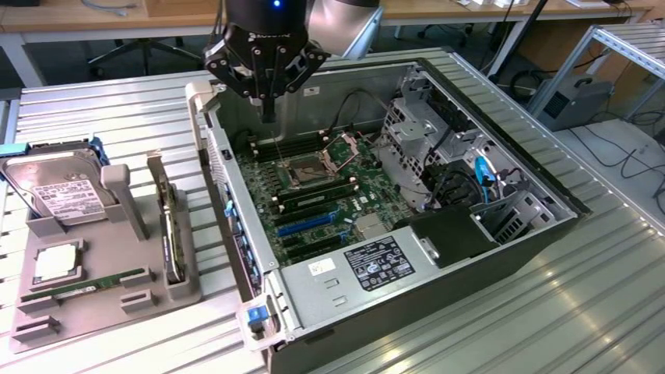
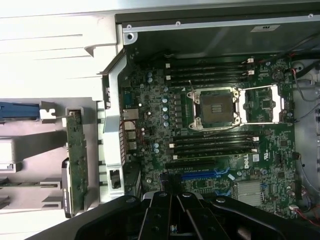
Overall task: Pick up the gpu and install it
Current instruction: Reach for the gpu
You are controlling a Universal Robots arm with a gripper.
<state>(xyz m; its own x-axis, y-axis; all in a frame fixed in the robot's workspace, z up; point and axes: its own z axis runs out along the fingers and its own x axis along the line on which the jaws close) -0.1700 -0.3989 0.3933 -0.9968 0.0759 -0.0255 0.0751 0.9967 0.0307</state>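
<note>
Ribbed metal table [image 1: 582, 312]. Open computer case [image 1: 519, 241] lying on its side, motherboard [image 1: 311, 195] exposed. Grey parts holder [image 1: 93, 312] beside the case, on the exterior view's left. Gripper [image 1: 268, 115]: above the motherboard, fingers drawn together, gripping nothing. Gpu [image 1: 167, 226] [image 2: 76, 155]: on edge in the holder's slot, apart from the gripper.

One open computer case [image 1: 311, 300], one gray tray [image 1: 93, 308] and one gripper [image 1: 268, 115] are here. On the tray are one gpu [image 1: 168, 234], one hard drive [image 1: 58, 191] and one green memory stick [image 1: 89, 284]. The board [image 2: 150, 100] has one chip socket [image 2: 216, 106] and maybe eight long black slots [image 2: 212, 142]
</note>
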